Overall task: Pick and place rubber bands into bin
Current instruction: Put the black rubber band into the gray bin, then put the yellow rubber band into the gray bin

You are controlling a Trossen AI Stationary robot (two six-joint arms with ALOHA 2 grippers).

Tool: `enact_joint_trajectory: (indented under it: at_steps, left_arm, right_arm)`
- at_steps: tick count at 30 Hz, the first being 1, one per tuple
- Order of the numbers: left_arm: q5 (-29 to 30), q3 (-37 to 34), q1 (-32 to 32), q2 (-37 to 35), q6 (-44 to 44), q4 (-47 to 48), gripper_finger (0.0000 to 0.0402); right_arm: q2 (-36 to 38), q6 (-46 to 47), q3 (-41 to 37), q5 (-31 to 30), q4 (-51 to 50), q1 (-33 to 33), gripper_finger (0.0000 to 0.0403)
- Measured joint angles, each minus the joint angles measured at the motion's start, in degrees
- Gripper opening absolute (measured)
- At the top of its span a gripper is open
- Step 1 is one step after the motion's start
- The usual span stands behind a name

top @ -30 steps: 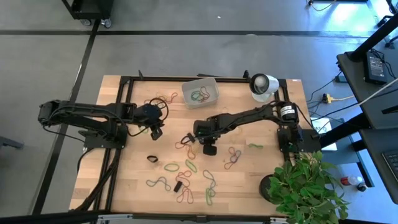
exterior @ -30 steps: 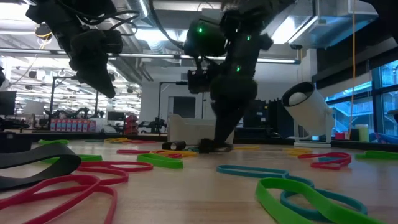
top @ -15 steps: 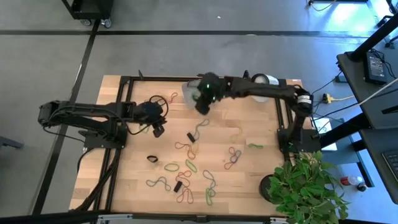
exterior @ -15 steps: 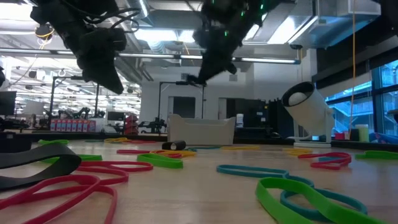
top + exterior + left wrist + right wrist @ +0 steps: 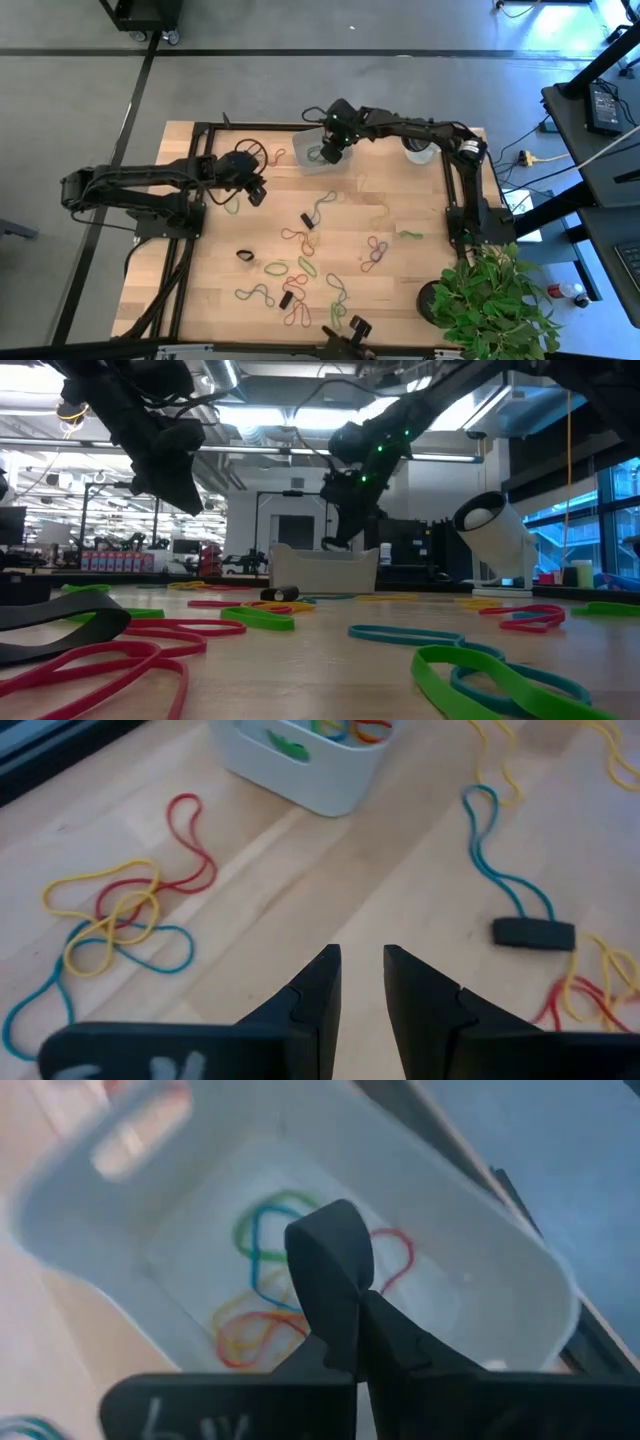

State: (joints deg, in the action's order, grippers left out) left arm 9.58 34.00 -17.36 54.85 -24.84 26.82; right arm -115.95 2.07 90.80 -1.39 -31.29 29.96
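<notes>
Since the earlier frames the right arm has swung from the middle of the table [image 5: 420,290] to its far edge, and the right gripper [image 5: 333,150] now hangs directly over the bin [image 5: 322,148]. Left arm has shifted only slightly and stays near the left edge.

Table: light wooden top with a dark frame along its edges. A potted plant [image 5: 490,300] sits at the near right corner; a white round object with a dark face [image 5: 420,148] stands at the far edge, toward the far right corner, just beside the right arm.

Bin: translucent white tub at the far edge, about midway along it. Wrist view looks straight into it: green, red, orange and yellow loops lie on its floor.

Right gripper: fingers [image 5: 335,1270] pressed together, tips pointing down into the bin. A wide dark band is pinched between them.

Left gripper [image 5: 254,192]: above the table between the left edge and the bin, fingers [image 5: 318,988] a narrow gap apart, nothing between them.

Rubber bands [image 5: 295,238]: many still loose on the table, scattered from the centre toward the near edge; a tangle of yellow, red and blue loops [image 5: 115,925] lies just beside the left gripper.
</notes>
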Motion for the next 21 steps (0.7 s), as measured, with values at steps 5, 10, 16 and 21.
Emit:
enact_joint_trajectory:
  at_steps: [5,10,16,21]
  left_arm:
    - [0.11,0.0,-2.29,0.0,-0.96,-0.08,0.0074]
    - [0.17,0.0,-3.74,0.0,-0.97,-0.1,0.0074]
    - [-0.63,0.0,-4.56,0.0,-0.96,-0.1,0.0074]
    - [-3.12,0.0,-4.55,0.0,-0.02,-0.1,0.0074]
  right_arm:
    - [0.05,-0.46,0.11,0.06,0.66,1.32,0.0035]
    - [0.03,-0.88,0.07,0.04,-1.37,2.02,0.0094]
    - [0.66,-0.83,1.11,0.2,-2.92,1.96,0.0154]
    - [0.66,-0.13,5.7,0.15,-8.87,1.85,0.0181]
